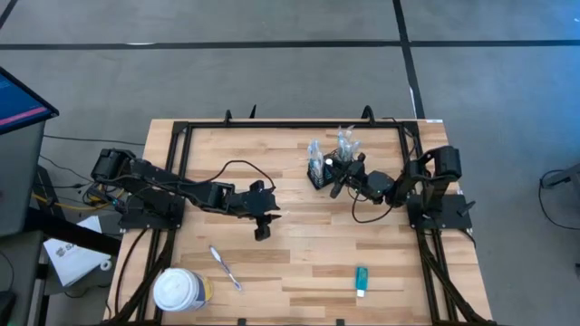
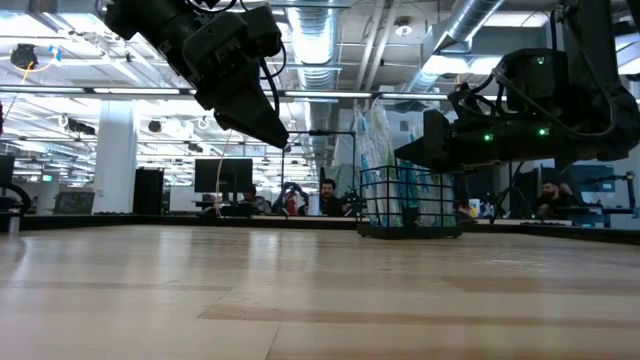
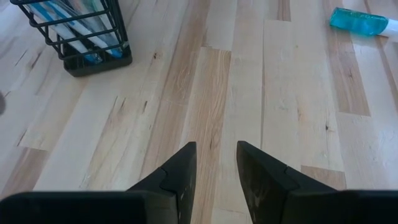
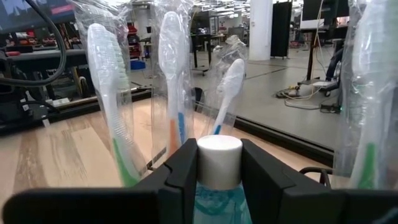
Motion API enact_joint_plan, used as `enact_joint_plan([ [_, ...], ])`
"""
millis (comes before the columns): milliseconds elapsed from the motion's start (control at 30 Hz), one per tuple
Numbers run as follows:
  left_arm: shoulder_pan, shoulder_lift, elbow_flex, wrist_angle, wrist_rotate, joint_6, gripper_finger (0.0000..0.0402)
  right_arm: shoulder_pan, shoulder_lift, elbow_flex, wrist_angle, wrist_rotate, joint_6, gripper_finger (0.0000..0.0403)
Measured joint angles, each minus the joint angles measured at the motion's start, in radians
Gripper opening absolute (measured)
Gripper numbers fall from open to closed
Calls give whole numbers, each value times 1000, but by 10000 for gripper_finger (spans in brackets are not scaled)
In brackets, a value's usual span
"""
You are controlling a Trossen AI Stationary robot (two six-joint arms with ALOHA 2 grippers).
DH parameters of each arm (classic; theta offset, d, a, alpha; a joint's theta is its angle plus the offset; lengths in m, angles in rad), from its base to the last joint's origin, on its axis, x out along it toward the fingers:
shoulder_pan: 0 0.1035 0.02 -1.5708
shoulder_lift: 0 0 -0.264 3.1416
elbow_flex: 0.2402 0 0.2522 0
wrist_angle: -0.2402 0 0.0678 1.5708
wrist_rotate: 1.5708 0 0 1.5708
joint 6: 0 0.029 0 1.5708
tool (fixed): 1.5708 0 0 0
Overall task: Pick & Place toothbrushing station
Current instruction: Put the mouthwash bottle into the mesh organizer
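Observation:
The black wire caddy (image 1: 317, 175) stands on the table at the far right of centre, with wrapped toothbrushes (image 4: 171, 68) upright in it. My right gripper (image 1: 339, 179) is right beside the caddy, level, shut on a teal tube with a white cap (image 4: 219, 186). My left gripper (image 3: 216, 158) hangs open above the bare middle of the table, nothing between its fingers. Another teal tube (image 1: 362, 281) lies flat near the front right. A loose toothbrush (image 1: 225, 267) lies near the front left. My right gripper pinches the tube's white cap (image 4: 219, 152) between its two fingers, one on each side. The fingers come in level, and the tube stands upright with its cap on top. The gripper hides the tube's lower end, so what it rests on I cannot tell.
A large white-lidded round tub (image 1: 179, 290) stands at the front left corner. A black frame rail (image 1: 181, 127) runs around the table's edge. Bare wood (image 1: 299, 244) lies between the two grippers and the near edge.

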Motion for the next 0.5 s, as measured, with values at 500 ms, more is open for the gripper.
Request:
enact_joint_plan([
  [500, 0, 0, 0, 0, 0, 0, 108, 5, 1, -1, -2, -2, -4, 102],
])
